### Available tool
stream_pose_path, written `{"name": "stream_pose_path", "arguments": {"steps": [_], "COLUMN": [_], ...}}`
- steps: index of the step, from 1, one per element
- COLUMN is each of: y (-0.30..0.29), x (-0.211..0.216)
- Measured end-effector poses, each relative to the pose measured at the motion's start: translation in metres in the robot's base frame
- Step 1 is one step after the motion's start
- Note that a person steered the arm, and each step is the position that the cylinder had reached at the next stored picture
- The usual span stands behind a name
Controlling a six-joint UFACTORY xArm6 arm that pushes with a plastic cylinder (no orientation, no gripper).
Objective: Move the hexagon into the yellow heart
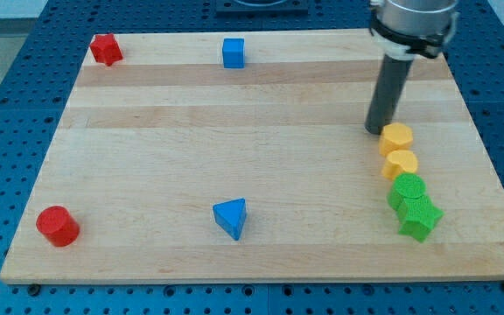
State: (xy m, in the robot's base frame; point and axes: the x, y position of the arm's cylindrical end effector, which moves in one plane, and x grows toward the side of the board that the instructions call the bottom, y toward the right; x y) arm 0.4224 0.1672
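Camera view puts my tip (376, 131) near the right side of the wooden bench (234, 149), standing just above and to the left of the yellow hexagon (396, 137), close enough that I cannot tell whether they touch. No pincer is fitted on this arm, only the straight dark rod, so there is nothing to be apart or together.

The yellow hexagon sits at the head of a short column of 4 blocks running down the view's right. Directly below it, touching or nearly so, lies the yellow heart (401, 163). Below that comes a green block (407, 190) that looks roughly round or hexagonal; I cannot settle its shape. Pressed against its lower edge is a green star (420, 218), the lowest of the column.

Well apart from that group, a blue triangle (231, 217) rests near the middle of the view's bottom, and a red cylinder (57, 226) stands toward the bottom left corner. At the view's top, a blue cube (233, 52) sits left of centre, and a red block (106, 49), star-like in outline, occupies the top left corner. Around the bench runs a blue perforated surface (7, 131).
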Motion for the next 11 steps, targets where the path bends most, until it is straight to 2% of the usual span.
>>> {"name": "stream_pose_path", "arguments": {"steps": [2, 5, 6, 7, 8, 9, 10, 11], "y": [0.000, -0.009, -0.027, -0.094, -0.170, -0.175, -0.142, -0.137], "x": [-0.016, -0.018, -0.043, -0.022, 0.033, 0.083, 0.113, 0.156]}}
